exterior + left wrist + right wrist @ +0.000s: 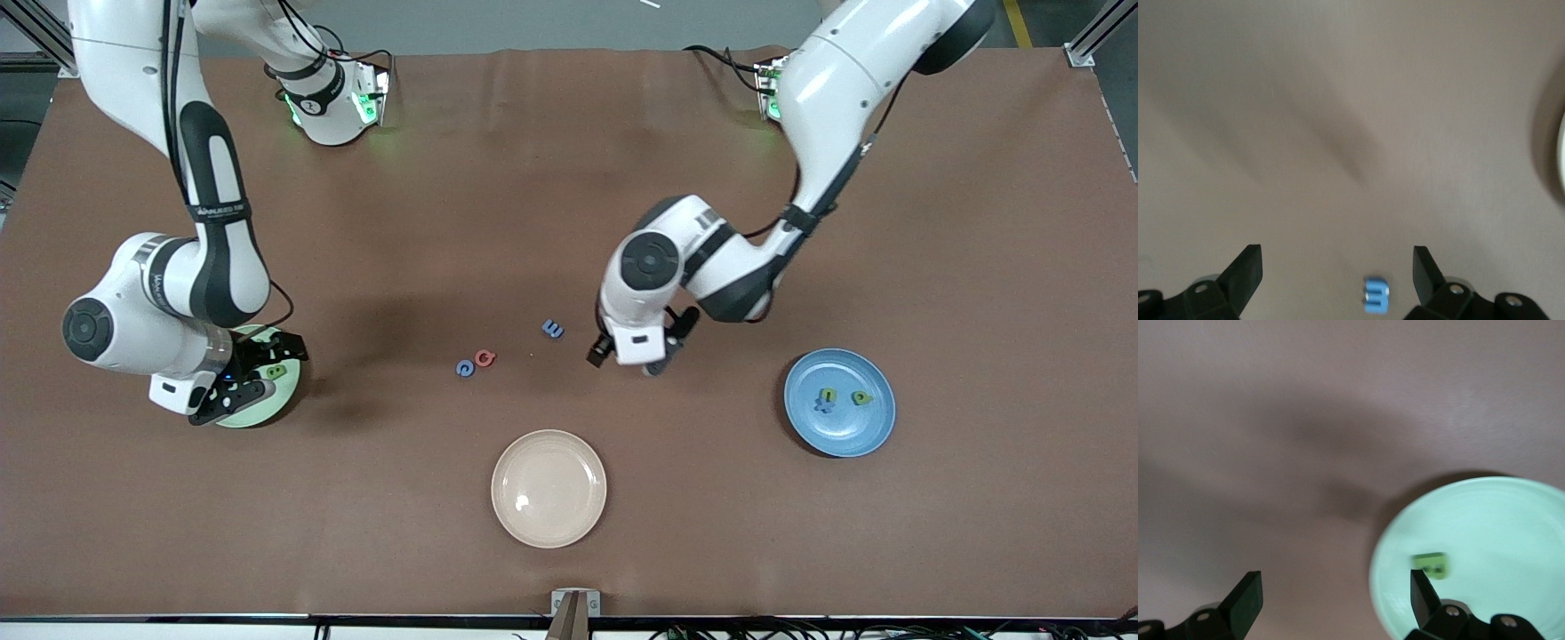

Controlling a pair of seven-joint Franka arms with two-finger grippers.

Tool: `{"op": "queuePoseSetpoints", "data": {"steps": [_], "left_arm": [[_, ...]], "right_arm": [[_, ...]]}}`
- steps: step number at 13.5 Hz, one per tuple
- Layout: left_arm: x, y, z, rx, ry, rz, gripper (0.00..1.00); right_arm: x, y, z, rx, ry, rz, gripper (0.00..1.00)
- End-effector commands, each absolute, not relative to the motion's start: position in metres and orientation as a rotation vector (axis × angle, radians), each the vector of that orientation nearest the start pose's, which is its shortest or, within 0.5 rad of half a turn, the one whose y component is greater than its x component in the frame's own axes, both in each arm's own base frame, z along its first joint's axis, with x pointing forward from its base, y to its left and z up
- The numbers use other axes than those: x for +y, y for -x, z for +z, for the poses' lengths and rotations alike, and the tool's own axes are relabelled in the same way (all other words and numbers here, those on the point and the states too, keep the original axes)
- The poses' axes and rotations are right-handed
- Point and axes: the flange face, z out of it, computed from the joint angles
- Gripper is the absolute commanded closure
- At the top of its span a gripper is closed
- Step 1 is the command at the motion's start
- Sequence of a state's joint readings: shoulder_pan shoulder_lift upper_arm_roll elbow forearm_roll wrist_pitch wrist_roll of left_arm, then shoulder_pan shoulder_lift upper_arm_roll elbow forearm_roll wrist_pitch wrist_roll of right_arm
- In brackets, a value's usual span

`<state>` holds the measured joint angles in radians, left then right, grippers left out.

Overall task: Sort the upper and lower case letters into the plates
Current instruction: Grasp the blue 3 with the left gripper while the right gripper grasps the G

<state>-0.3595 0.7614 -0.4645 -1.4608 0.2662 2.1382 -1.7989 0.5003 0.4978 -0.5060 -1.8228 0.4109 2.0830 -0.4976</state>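
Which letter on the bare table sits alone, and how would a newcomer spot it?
Start at the beige plate nearest the front camera and look farther up the table to three loose letters. The lone one is the blue letter, lying beside the left gripper. The red letter and another blue letter lie touching as a pair.

Three plates, seven visible letters, two pincers.
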Motion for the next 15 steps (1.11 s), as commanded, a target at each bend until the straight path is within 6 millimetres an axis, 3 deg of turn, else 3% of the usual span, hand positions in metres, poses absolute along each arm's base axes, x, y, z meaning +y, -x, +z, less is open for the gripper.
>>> {"op": "queuePoseSetpoints", "data": {"steps": [1, 3, 5, 7, 8, 11, 15], "left_arm": [[-0.521, -0.533, 0.251, -1.519, 2.792, 0.079, 0.01], [-0.539, -0.522, 0.24, -1.517, 2.773, -0.004, 0.01], [-0.547, -0.515, 0.236, -1.511, 2.771, -0.001, 0.01], [-0.553, -0.509, 0.234, -1.501, 2.78, -0.001, 0.01], [-0.561, -0.497, 0.219, -1.47, 2.782, 0.007, 0.02], [-0.568, -0.49, 0.206, -1.461, 2.801, -0.001, 0.09], [-0.572, -0.479, 0.182, -1.497, 2.758, 0.017, 0.22]], "right_arm": [[0.097, -0.619, 0.28, -0.044, 3.017, 0.232, 0.02], [0.154, -0.613, 0.284, 0.308, 3.033, 0.24, 0.02], [0.19, -0.614, 0.289, 0.721, 2.99, 0.232, 0.02], [0.219, -0.621, 0.277, 1.111, 2.909, 0.218, 0.02], [0.234, -0.624, 0.269, 1.229, 2.88, 0.215, 0.01], [0.278, -0.621, 0.241, 1.263, 2.869, 0.241, 0.0], [0.298, -0.62, 0.215, 1.364, 2.818, 0.255, 0.0]]}}
